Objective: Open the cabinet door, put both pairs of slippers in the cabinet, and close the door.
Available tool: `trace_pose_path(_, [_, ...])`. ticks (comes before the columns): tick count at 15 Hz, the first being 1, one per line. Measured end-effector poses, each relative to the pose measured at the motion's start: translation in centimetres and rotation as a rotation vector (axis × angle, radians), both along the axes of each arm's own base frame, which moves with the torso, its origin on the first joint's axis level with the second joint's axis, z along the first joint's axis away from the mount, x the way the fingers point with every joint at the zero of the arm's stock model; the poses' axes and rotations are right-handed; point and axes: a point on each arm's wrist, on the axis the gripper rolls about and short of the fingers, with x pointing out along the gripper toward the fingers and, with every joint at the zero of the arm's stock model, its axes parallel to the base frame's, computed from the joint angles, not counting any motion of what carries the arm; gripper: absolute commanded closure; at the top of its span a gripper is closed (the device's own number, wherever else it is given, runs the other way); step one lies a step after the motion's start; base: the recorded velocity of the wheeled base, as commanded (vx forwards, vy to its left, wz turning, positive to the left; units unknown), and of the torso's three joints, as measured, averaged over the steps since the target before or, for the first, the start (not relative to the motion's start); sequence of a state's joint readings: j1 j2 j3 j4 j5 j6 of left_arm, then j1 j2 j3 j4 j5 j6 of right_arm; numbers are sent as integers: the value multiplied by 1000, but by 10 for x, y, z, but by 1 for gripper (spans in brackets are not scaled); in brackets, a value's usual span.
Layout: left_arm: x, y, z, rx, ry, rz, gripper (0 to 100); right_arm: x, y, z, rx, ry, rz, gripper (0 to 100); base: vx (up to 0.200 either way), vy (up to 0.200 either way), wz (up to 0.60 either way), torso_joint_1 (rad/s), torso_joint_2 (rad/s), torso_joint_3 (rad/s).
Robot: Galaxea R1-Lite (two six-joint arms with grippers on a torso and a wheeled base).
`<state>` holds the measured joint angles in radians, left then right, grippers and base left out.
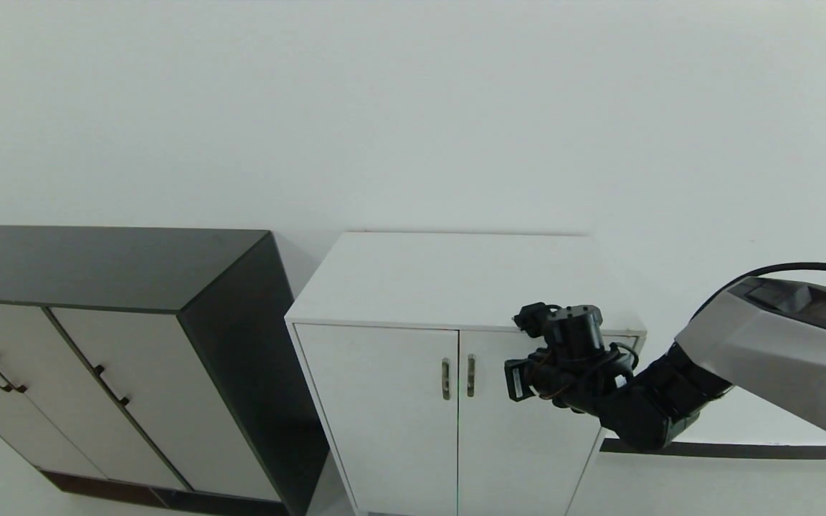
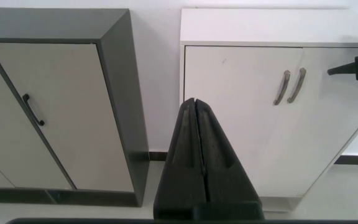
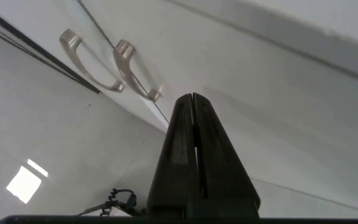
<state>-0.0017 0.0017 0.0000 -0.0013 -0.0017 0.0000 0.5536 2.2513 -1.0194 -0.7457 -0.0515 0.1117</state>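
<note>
The white cabinet stands against the wall with both doors closed. Its two metal handles meet at the middle seam. My right arm's wrist hangs in front of the right door, just right of the handles. In the right wrist view my right gripper is shut on nothing, its tip close to the door and a short way from the handles. My left gripper is shut and empty, held back from the white cabinet and level with its left door.
A dark cabinet with pale doors and black handles stands to the left of the white one, with a narrow gap between them. A dark strip runs along the base of the wall at the right.
</note>
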Motion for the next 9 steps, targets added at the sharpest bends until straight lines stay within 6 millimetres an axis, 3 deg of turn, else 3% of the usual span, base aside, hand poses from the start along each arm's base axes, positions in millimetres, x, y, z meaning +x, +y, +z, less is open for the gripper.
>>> trace_pose_path(5, [0,0,0,0,0,0,100,-60,-33,16,-35,43,-1,100,0,0,0,0,0,0])
trace_pose_path(9, [0,0,0,0,0,0,100,-128,-80,41,-66,36,-75,100,0,0,0,0,0,0])
